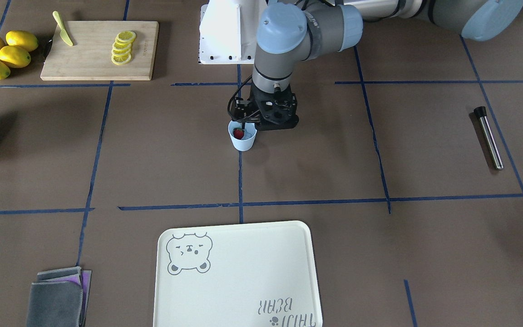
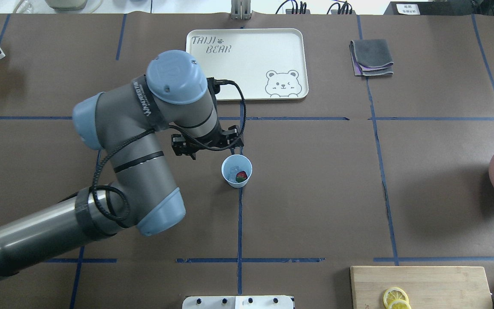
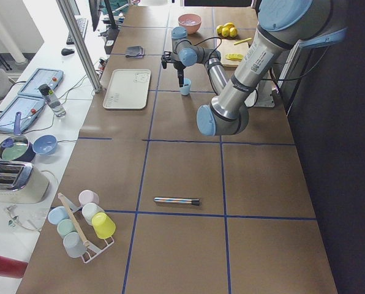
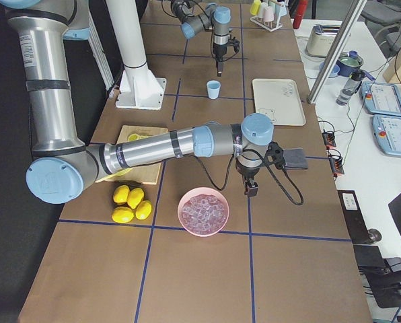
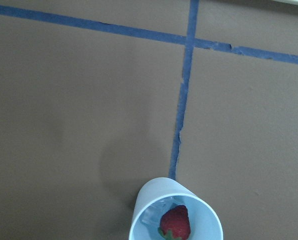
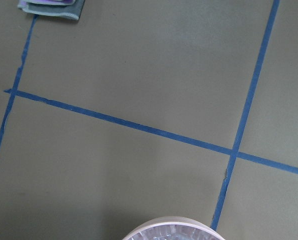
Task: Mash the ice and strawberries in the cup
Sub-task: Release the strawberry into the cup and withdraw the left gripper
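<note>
The pale blue cup [image 1: 242, 138] [image 2: 236, 171] stands upright on the brown table mat, on a blue tape line. Inside it lies one red strawberry [image 5: 175, 223] [image 2: 241, 176] beside a whitish lump of ice [image 5: 154, 215]. My left gripper [image 1: 268, 117] [image 2: 206, 143] hangs a little above the table right beside the cup, pointing down. Its fingertips are hidden under the wrist, so I cannot tell whether it is open or shut. My right gripper [image 4: 249, 188] hangs beside the pink bowl and shows only in the exterior right view; I cannot tell its state.
A pink bowl [image 4: 202, 231] of ice sits far on my right. A metal rod with a black end [image 1: 488, 138] lies far on my left. A cream tray [image 2: 247, 92], folded cloths [image 2: 371, 58], a cutting board [image 1: 100, 68] with lemon slices and whole lemons [image 1: 5, 54] lie around.
</note>
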Tool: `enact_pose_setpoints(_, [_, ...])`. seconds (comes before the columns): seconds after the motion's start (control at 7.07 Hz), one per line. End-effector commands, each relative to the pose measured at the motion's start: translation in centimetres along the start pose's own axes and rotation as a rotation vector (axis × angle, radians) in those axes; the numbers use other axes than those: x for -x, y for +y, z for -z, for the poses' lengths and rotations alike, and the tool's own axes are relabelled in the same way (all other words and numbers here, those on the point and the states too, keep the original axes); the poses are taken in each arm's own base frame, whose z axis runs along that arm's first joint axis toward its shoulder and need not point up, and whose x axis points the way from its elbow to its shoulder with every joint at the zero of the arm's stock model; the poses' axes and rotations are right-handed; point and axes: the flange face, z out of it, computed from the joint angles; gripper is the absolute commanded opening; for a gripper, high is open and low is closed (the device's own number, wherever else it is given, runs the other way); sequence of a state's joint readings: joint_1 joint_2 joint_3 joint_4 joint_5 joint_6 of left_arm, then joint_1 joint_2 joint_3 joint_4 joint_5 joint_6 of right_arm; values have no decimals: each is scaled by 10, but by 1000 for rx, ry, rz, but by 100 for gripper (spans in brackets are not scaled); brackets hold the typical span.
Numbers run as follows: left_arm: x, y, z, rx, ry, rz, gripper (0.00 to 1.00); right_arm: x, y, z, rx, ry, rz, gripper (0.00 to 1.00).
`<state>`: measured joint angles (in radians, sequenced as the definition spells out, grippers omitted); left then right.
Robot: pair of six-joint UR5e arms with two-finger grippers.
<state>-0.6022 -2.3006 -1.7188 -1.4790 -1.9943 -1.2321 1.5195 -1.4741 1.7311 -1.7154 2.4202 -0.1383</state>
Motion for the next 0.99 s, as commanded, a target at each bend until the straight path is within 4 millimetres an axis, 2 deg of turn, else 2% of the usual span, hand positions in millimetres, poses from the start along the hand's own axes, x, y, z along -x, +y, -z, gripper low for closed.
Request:
enact_pose_setpoints(0.0, [100,-26,29,-31,-83,-154,100,-19,5,-17,35,-7,-42,100])
enact_pose_setpoints(0.14, [155,-37,32,-9,-111,-199,100,-30,7,-24,50,-12,-59,100])
enact_pose_setpoints(0.28, [210,-52,45,31,-102,-231,100,-30,5,-21,43,-10,-63,100])
enact_pose_setpoints(0.42, [272,-47,53,46,-128,-268,100,-24,-6,-14,28,-4,-48,100])
enact_pose_setpoints(0.57, [338,-50,64,45,-167,-278,100,-31,1,-18,41,10,-49,100])
enact_pose_setpoints(0.71, [409,-51,68,76,-195,-284,100,-29,-3,-15,36,31,-49,100])
enact_pose_setpoints(0.85, [466,-55,85,84,-197,-270,100,-41,8,-26,61,30,-74,100])
